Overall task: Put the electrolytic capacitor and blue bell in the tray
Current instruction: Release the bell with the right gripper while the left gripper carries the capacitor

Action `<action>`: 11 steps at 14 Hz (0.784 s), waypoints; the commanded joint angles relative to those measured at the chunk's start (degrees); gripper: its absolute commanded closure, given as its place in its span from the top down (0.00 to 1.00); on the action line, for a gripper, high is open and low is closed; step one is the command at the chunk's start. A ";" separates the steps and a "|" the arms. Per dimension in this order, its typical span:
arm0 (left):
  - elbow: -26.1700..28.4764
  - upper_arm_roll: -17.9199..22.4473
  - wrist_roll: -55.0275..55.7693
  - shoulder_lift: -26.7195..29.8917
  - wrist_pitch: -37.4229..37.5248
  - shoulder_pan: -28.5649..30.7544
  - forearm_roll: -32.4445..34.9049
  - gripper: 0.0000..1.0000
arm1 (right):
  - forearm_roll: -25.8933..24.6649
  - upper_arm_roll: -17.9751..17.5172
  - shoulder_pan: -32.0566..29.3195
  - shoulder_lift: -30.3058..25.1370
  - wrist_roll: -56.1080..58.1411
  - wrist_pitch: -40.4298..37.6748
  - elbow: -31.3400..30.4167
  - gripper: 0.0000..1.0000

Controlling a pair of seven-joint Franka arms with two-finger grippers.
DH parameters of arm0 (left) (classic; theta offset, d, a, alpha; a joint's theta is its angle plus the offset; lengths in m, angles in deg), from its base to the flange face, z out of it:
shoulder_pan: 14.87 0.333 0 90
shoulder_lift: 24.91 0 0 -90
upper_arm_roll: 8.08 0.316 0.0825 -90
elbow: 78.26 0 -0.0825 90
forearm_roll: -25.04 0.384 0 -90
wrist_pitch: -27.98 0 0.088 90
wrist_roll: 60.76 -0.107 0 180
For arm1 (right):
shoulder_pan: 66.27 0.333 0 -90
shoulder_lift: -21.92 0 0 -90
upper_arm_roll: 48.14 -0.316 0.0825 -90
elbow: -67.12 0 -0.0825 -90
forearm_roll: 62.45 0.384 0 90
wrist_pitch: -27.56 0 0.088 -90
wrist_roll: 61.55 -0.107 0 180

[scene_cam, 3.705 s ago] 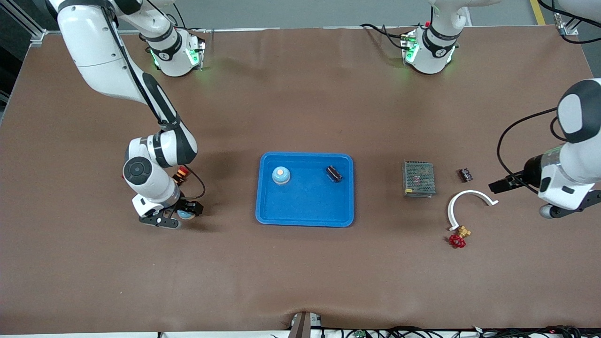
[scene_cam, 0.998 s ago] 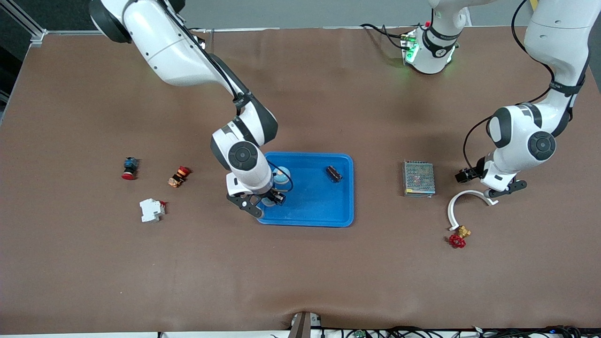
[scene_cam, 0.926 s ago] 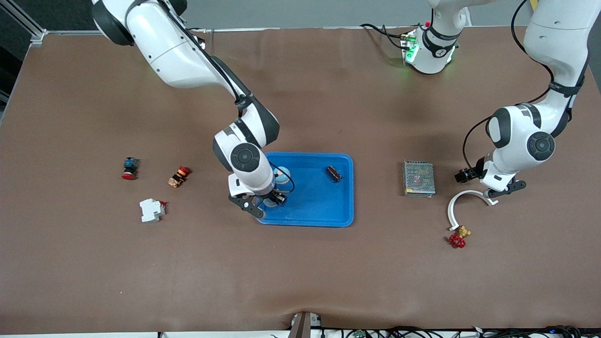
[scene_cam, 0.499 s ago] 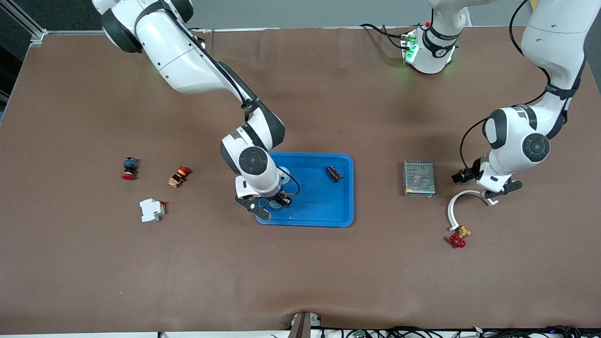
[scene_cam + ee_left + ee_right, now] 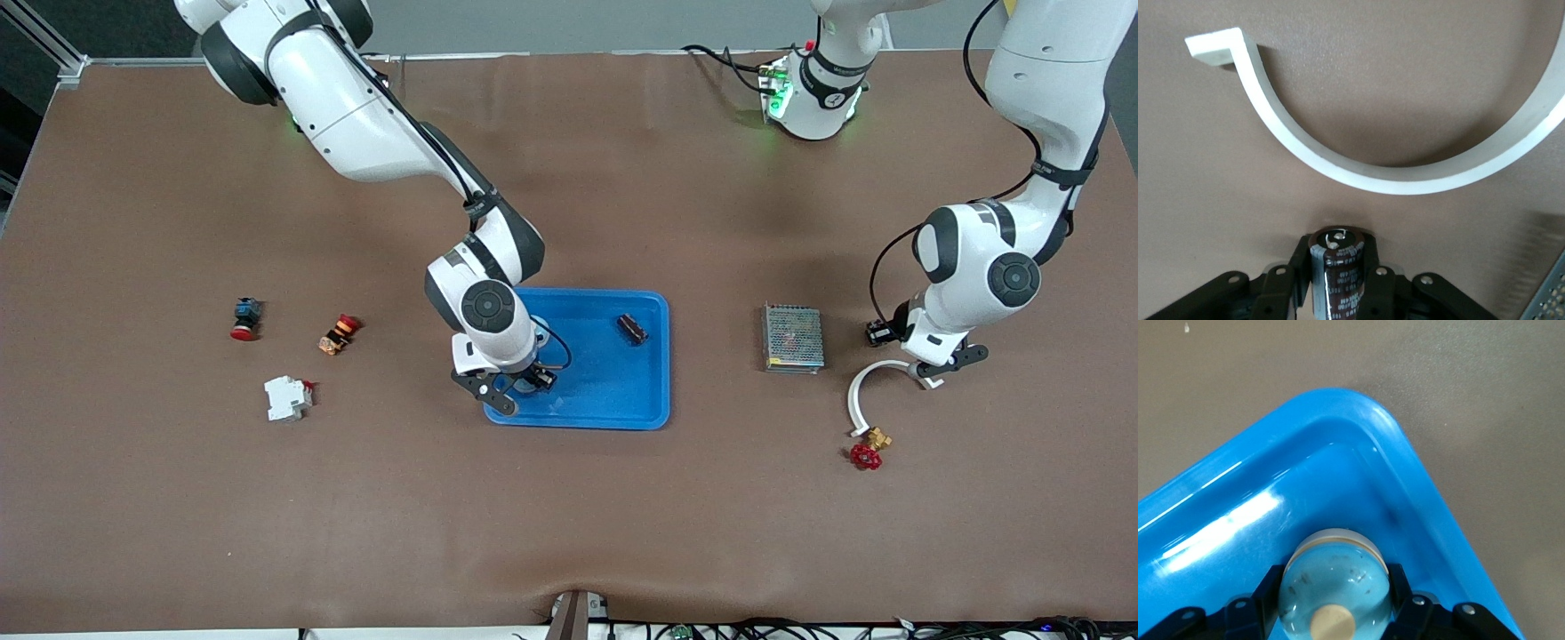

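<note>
Right claw hangs low over the tray, near its corner toward the front camera, clamped on the blue bell — not released yet. Left claw pinches the electrolytic capacitor beside the white curved piece; delivery remains.

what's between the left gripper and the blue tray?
In the front view, only the small metal mesh box stands between the left gripper, shut on a black electrolytic capacitor, and the shallow bright-blue plastic tray; otherwise bare brown table.
</note>
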 commanded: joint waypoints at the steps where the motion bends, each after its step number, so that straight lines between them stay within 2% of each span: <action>1: -1.85 -0.20 1.12 1.21 3.09 0.15 0.96 0.20 | -1.46 0.80 1.38 1.72 -2.57 -0.16 2.06 0.00; 3: -5.35 -0.46 1.21 2.26 9.31 -0.11 0.96 0.19 | -1.46 1.06 1.73 2.08 -2.66 -0.25 2.59 0.00; 6: -14.39 -2.65 3.82 2.79 23.36 -0.38 0.96 0.18 | -1.55 1.33 1.91 2.08 -2.66 -0.25 2.59 0.00; 7: -17.73 -3.79 6.72 2.62 27.06 -0.46 0.96 0.19 | -1.64 1.41 1.91 2.08 -2.66 -0.33 2.59 0.45; 8: -21.16 -5.11 9.53 2.18 30.15 -0.55 0.96 0.18 | -1.90 2.02 1.99 1.99 -2.66 -0.25 2.51 0.99; 11: -29.25 -7.14 17.26 1.74 37.45 -3.17 0.44 0.17 | -5.67 2.12 2.79 1.73 -2.48 -0.77 2.51 1.00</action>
